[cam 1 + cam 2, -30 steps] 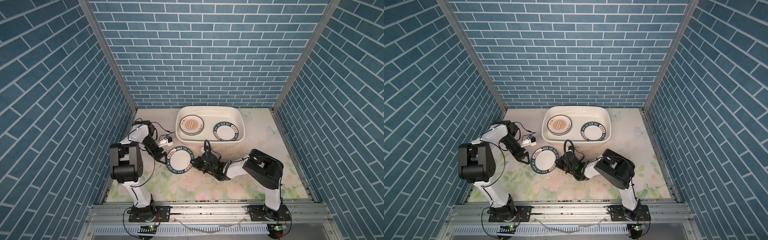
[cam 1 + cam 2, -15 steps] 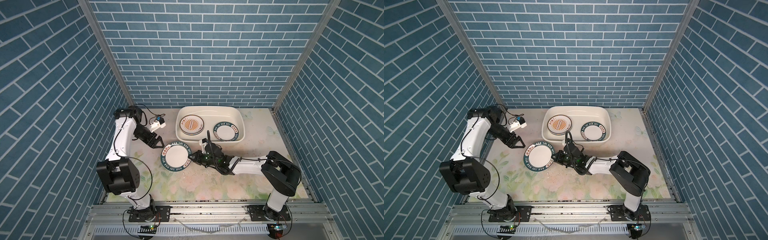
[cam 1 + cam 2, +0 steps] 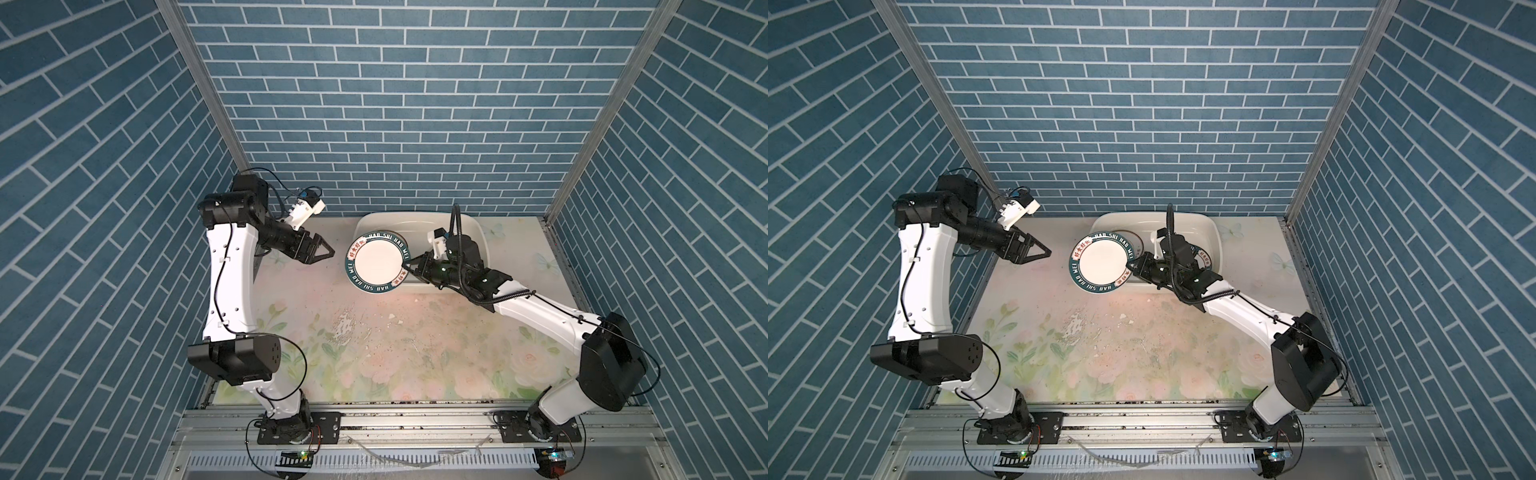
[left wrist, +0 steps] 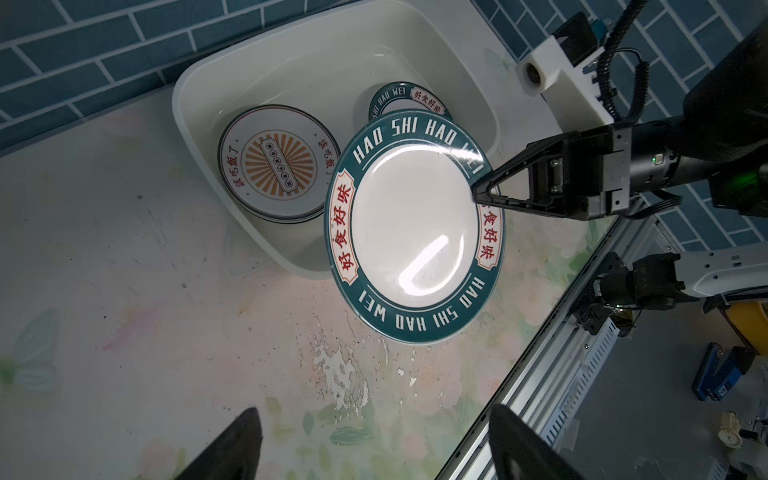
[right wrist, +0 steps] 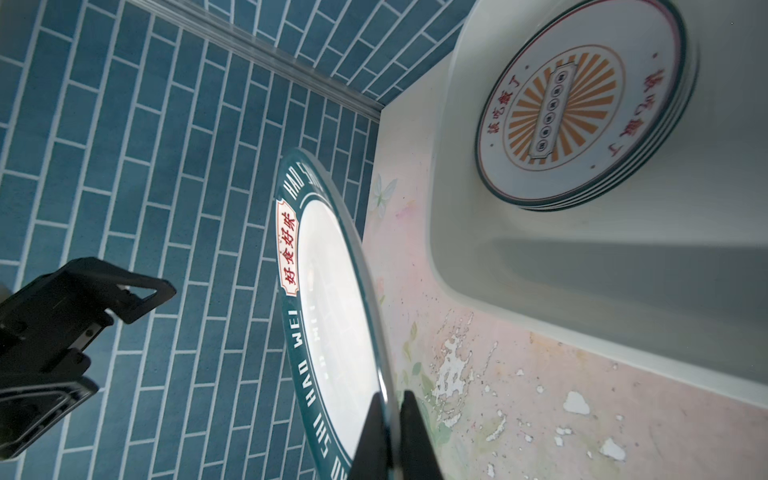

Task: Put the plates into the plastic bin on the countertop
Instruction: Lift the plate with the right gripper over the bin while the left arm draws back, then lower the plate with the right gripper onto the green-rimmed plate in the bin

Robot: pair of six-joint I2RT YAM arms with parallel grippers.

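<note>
Left wrist view: the right gripper is clamped on the rim of a teal plate, held raised at frame centre and overlapping the near corner of the bin. Inside the bin lie a sunburst stack, left of centre, and a second teal plate toward the top, partly hidden by the held one. In both top views the left gripper hangs spread wide and empty, left of the held plate, over the countertop.
</note>
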